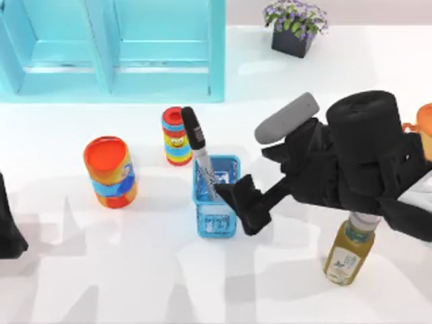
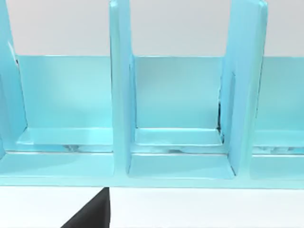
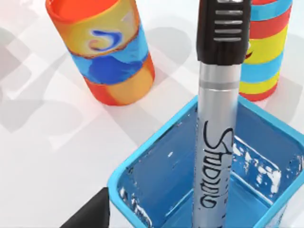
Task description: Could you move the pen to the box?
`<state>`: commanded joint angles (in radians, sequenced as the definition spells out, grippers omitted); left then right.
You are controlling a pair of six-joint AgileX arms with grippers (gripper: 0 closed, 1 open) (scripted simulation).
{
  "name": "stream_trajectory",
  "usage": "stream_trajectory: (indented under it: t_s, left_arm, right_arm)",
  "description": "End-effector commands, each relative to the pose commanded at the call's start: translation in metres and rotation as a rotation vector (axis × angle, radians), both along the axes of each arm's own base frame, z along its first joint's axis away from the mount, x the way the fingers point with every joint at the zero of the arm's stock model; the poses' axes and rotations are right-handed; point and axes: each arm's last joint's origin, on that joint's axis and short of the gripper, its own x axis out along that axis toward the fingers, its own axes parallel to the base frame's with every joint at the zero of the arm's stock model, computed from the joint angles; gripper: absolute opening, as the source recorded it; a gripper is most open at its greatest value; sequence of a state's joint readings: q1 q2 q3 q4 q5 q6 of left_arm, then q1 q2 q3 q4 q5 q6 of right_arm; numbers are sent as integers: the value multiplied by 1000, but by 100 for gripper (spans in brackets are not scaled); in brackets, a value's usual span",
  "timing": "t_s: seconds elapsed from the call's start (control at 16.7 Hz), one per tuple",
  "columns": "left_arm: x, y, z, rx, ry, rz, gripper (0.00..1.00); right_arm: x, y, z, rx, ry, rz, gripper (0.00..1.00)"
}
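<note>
The pen [image 1: 199, 147], black cap up and grey-white barrel with dark print, stands leaning inside the small blue box [image 1: 217, 228] at the table's middle. In the right wrist view the pen [image 3: 216, 142] drops into the box [image 3: 142, 166] with its lower end resting inside. My right gripper [image 1: 236, 206] is at the box's right side, open; one dark finger [image 3: 92, 211] is well clear of the barrel. My left arm [image 1: 8, 229] is parked at the left edge, and one of its fingers [image 2: 92, 213] shows in front of the teal shelf.
A striped can [image 1: 177, 135] stands just behind the box and an orange-blue can [image 1: 110, 172] to its left. A bottle [image 1: 347, 253] stands under my right arm. The teal shelf [image 1: 115, 47] lines the back, with a flower pot [image 1: 293, 27] at the back right.
</note>
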<state>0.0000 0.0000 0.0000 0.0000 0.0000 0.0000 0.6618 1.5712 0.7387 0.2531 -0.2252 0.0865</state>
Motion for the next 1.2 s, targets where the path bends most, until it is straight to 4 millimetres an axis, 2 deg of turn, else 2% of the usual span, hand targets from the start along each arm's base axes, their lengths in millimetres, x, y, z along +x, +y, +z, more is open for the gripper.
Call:
stream_trajectory:
  t_s: [0.18,0.54,0.84,1.2]
  left_arm:
    - [0,0,0,0,0,0,100]
    - [0,0,0,0,0,0,100]
    - [0,0,0,0,0,0,100]
    - [0,0,0,0,0,0,100]
  right_arm:
    - [14,18,-9,4,-3,3,100]
    - [45,62,-50,-4,5,2,100]
    - [47,66,-53,-1,2,2,100]
    - [47,66,-53,-1,2,2,55]
